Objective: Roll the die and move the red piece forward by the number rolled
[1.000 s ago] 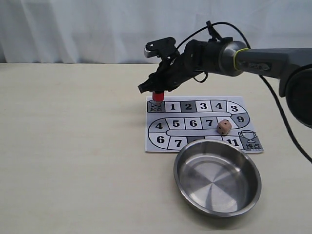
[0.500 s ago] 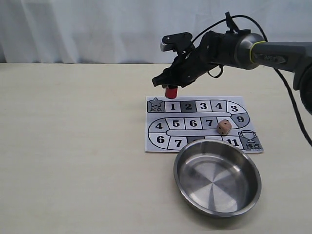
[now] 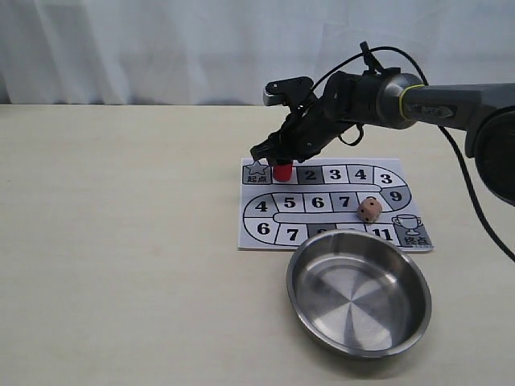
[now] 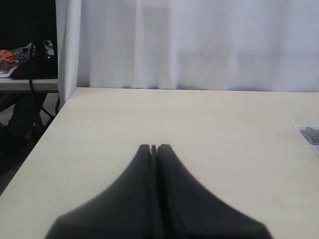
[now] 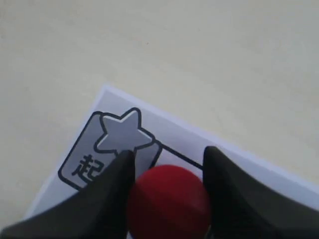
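The red piece (image 3: 282, 171) is a small red cylinder held low over square 1 of the numbered paper board (image 3: 318, 202), just right of the star start square (image 3: 257, 172). My right gripper (image 3: 278, 158) is shut on it. In the right wrist view the red piece (image 5: 168, 201) fills the gap between the two dark fingers (image 5: 119, 174), and the star square (image 5: 117, 134) lies just beyond. I cannot tell whether the piece touches the paper. The tan die (image 3: 369, 211) rests on the board near square 9. My left gripper (image 4: 154, 148) is shut and holds nothing, over bare table.
A round steel bowl (image 3: 358, 291) stands in front of the board, covering part of its near edge. A white curtain hangs behind the table. The left wrist view shows the board's corner (image 4: 310, 134) far to one side and the table's edge (image 4: 45, 134).
My right gripper lifted the red piece off the start square, carried it to the right, and has come back down over square 1. The die and bowl have not moved.
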`<action>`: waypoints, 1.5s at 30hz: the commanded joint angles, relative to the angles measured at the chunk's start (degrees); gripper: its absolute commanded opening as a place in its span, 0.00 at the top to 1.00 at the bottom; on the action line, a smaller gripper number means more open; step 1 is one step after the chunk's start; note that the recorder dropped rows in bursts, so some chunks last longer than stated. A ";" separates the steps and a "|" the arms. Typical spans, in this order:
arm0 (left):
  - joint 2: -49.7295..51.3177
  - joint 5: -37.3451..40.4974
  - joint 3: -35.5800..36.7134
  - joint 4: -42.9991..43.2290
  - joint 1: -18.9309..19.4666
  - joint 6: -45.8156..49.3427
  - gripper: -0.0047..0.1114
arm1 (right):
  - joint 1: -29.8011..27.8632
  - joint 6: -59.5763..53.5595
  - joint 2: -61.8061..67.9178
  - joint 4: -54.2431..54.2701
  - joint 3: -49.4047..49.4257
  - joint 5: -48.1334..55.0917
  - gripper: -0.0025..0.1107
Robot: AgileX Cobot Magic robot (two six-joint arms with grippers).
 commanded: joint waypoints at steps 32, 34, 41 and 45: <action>-0.02 -0.75 0.11 -0.21 -0.54 -0.16 0.96 | -14.58 15.70 -14.29 -16.54 0.97 30.09 0.94; -0.02 -0.75 0.11 -0.21 -0.54 -0.16 0.96 | -17.30 15.60 -14.42 -16.70 2.27 30.34 0.94; -0.02 -0.75 0.11 -0.21 -0.54 -0.16 0.96 | -19.52 13.46 -15.95 -16.38 3.79 31.86 0.94; -0.02 -0.75 0.11 -0.21 -0.54 -0.16 0.96 | -19.52 13.46 -18.61 -16.38 6.35 31.74 0.94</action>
